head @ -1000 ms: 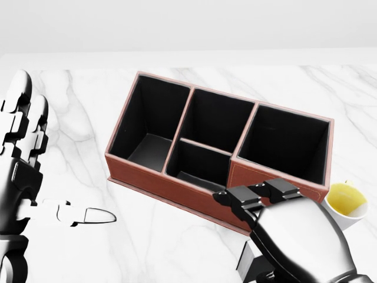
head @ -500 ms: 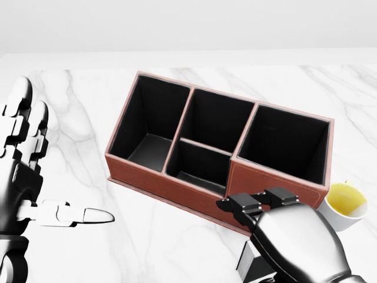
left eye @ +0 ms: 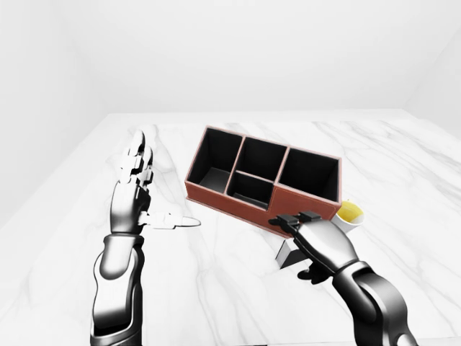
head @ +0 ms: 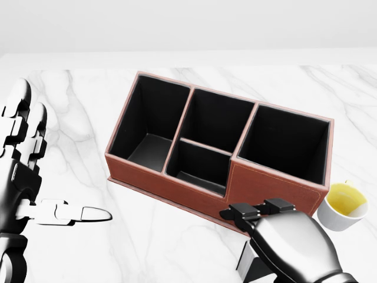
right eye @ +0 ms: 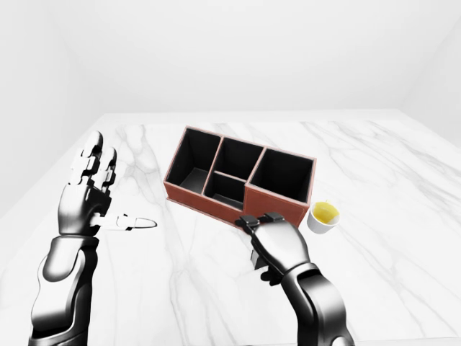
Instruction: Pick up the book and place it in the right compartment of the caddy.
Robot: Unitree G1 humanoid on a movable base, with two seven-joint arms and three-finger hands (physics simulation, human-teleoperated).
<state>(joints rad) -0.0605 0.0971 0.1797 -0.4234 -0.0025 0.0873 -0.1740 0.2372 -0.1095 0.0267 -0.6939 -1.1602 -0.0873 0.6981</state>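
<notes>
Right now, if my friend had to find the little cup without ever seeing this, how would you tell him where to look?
Find the big reddish-brown caddy with black compartments on the white marble table. In the head view, look just past its right end, near the bottom. The cup sits there: small, round and white, yellow inside, the only round thing around.

Glossy white marble table point(head: 147, 247), matt leather-look brown caddy point(head: 177, 187) with black lining, shiny metallic hands, glazed white cup point(head: 336, 219)

Brown caddy point(head: 177, 187), four black empty compartments, book point(left eye: 291, 254) mostly hidden beside it
</notes>
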